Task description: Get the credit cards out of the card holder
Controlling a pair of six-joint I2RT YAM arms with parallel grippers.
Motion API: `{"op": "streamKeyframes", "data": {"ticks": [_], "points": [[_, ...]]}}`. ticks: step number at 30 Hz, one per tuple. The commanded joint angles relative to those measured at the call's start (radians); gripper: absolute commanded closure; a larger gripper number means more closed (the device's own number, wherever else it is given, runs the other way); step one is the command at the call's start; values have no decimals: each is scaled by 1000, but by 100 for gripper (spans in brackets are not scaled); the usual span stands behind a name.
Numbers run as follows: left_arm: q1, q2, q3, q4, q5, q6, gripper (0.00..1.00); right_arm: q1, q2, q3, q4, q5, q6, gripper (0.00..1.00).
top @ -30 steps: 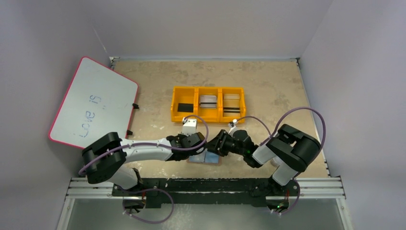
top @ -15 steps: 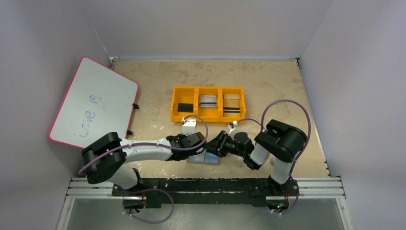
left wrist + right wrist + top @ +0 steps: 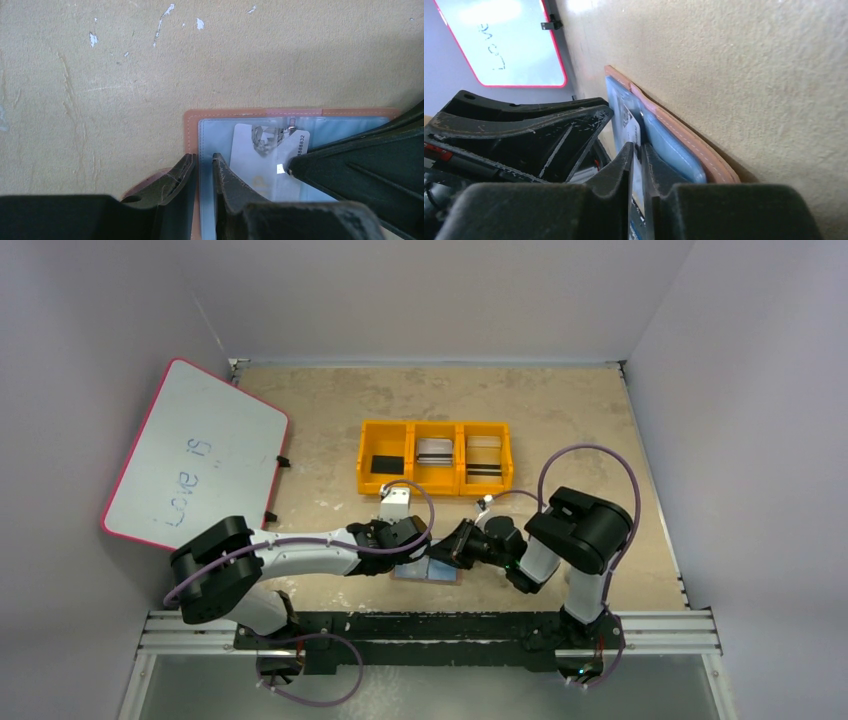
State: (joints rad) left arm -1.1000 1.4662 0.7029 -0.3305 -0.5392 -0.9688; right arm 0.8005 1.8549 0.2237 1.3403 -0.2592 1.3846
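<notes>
The tan leather card holder [image 3: 190, 131] lies open and flat on the table, its pale blue-grey inner panels facing up; in the top view the card holder [image 3: 440, 573] sits between the two arms. My left gripper [image 3: 203, 159] is shut on the holder's left edge, one finger outside the leather and one on the inner panel. A pale credit card [image 3: 260, 155] with printed digits sticks partly out of a pocket. My right gripper [image 3: 637, 147] is shut on this thin card [image 3: 628, 122], beside the blue panel [image 3: 671, 145]. The right gripper's fingers [image 3: 360, 165] cover the card's right part.
An orange three-compartment tray [image 3: 436, 424] with dark and pale cards in it stands behind the holder, mid-table. A red-rimmed whiteboard [image 3: 195, 455] leans at the left wall. Grey walls close in the table on three sides.
The right gripper's jaws have closed onto the card. The right arm's elbow has swung inward to the left. The left arm and the holder have stayed where they were.
</notes>
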Motion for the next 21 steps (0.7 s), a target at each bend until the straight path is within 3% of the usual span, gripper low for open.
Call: {"op": "streamKeyframes", "data": {"ticks": [1,5,21], "points": [[-1,-1,-22,-29,47,-16,82,6,-27,0,-78,17,-37,90],[-1,7,-25,-27,41,-22,82,4,-59,-42,-85,23,-12,100],[-1,18,-28,-33,28,-20,82,-57,-73,-119,-28,1,-49,100]]}}
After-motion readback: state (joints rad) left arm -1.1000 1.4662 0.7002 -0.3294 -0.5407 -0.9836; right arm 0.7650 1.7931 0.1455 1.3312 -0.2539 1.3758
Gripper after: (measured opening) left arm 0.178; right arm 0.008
